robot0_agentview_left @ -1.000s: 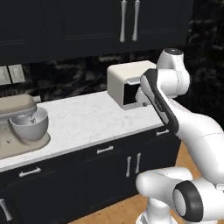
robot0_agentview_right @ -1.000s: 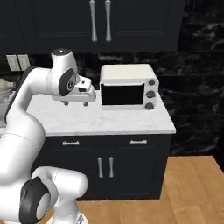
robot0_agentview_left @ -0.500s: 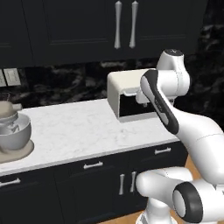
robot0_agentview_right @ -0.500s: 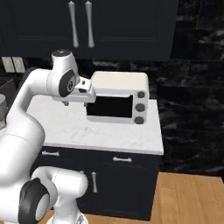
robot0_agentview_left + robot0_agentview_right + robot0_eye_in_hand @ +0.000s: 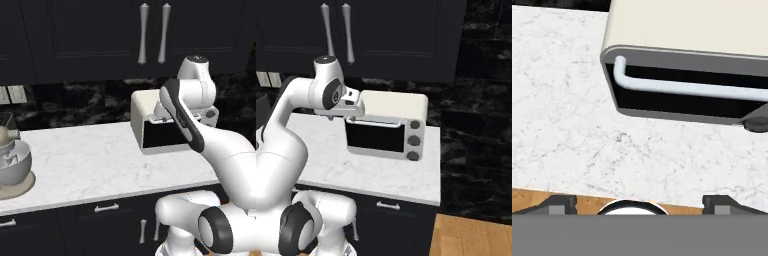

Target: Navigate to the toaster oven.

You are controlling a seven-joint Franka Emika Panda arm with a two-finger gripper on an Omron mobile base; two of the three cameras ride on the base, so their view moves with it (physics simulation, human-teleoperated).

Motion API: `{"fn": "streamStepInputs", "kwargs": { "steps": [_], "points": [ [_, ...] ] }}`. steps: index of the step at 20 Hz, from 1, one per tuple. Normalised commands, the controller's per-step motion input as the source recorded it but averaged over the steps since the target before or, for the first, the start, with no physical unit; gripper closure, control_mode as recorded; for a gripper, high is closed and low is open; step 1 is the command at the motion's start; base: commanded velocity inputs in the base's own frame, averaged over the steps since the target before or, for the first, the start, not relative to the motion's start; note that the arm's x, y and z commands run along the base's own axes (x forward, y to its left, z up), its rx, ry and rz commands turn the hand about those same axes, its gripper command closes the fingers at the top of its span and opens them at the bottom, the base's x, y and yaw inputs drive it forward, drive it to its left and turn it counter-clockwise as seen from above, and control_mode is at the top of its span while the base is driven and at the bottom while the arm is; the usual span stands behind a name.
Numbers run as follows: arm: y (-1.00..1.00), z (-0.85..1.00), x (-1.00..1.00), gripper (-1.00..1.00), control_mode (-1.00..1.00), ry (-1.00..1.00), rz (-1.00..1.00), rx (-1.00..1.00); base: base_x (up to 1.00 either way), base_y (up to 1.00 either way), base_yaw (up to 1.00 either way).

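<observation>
Dark cabinets hang over a white marble counter backed by black stone. On that counter, at the right-hand end, stands the toaster oven: cream body, dark window, pale bar handle across the top of the door, three knobs down its right side. In the left base view it sits at about 2 o'clock from counter centre; in the right base view it is near frame centre, with the counter ending just past it at 3 o'clock. A stand mixer stands at the far 9 o'clock end, well apart.

The gripper hangs folded in front of the oven's upper left corner, above the counter. Hand view: two dark finger tips spread wide at the lower corners, nothing between them, so released and empty.

Judgement: approach is nearly complete; the oven is close and roughly ahead of the base. To finish well, bring the base to square up on the door so that the handle centres in the hand view, since it currently runs off toward 3 o'clock. Slow the last bit; the cabinet front is near the base. Keep the arm tucked, so the hand does not touch the door.
</observation>
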Motion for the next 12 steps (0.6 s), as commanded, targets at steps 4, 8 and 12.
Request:
{"fn": "streamStepInputs", "kwargs": {
  "steps": [4,8,12],
  "points": [
    [0.0,0.0,0.0,-1.0,1.0,0.0,0.0,0.0,0.75,-0.29,0.13],
    [0.0,0.0,0.0,-1.0,1.0,0.0,0.0,0.0,0.58,-0.41,0.07],
    [0.0,0.0,0.0,-1.0,1.0,0.0,0.0,0.0,0.08,-0.69,0.0]
  ]
}}
